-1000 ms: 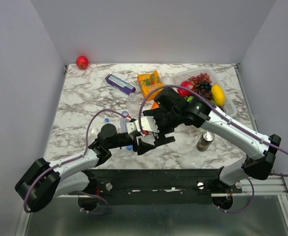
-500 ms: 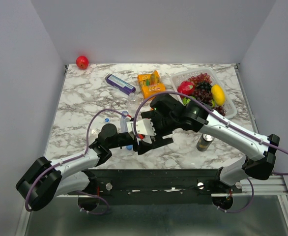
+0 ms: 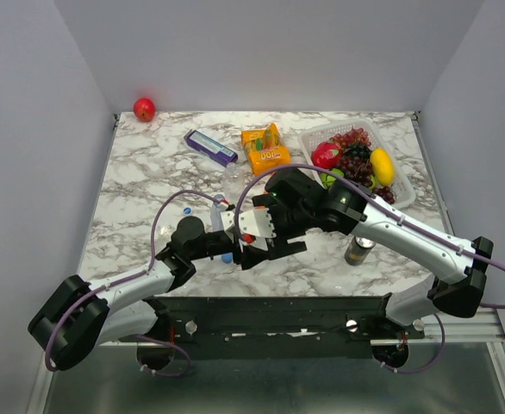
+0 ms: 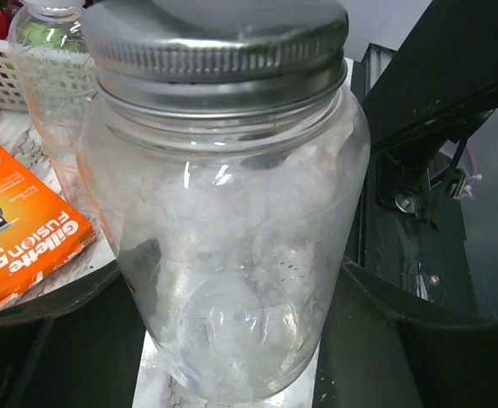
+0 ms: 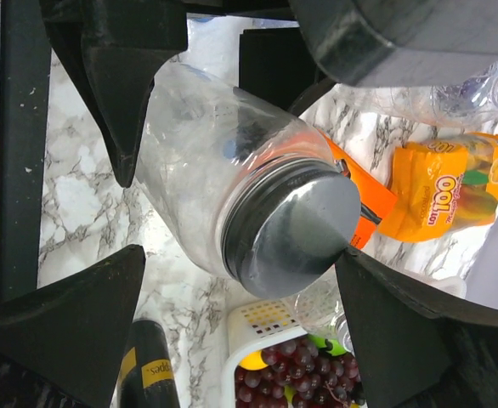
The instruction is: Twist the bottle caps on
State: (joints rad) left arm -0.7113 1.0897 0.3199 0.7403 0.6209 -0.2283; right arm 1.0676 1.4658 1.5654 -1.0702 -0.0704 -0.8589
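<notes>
The left pincer (image 4: 236,323) was clamped on the lower body of a glass jar (image 4: 232,212), one finger on each side. The jar was neither upright nor flat. Its long axis was tilted, with the base toward the left wrist and the metal lid (image 5: 296,225) turned up toward the right arm. The right pincer (image 5: 240,255) stood wide, its two fingers straddling the lid end. Whether they touched the lid could not be told. There was one jar and one lid, and the lid sat on the jar's neck.

One clear plastic bottle (image 3: 233,177) was on the marble tabletop (image 3: 149,172), just past the pincers, between a purple box (image 3: 209,147) and an orange packet (image 3: 265,147). Whether it stood upright or lay on its side could not be made out. What looked like three small blue caps (image 3: 227,257) lay close to the left pincer, too small to be sure of the count.

An orange razor box (image 4: 19,238) lay flat beside the jar. Farther right were one white basket (image 3: 408,197) of fruit and one dark can (image 3: 358,248) standing upright. A red ball (image 3: 144,109) sat at the far left corner.
</notes>
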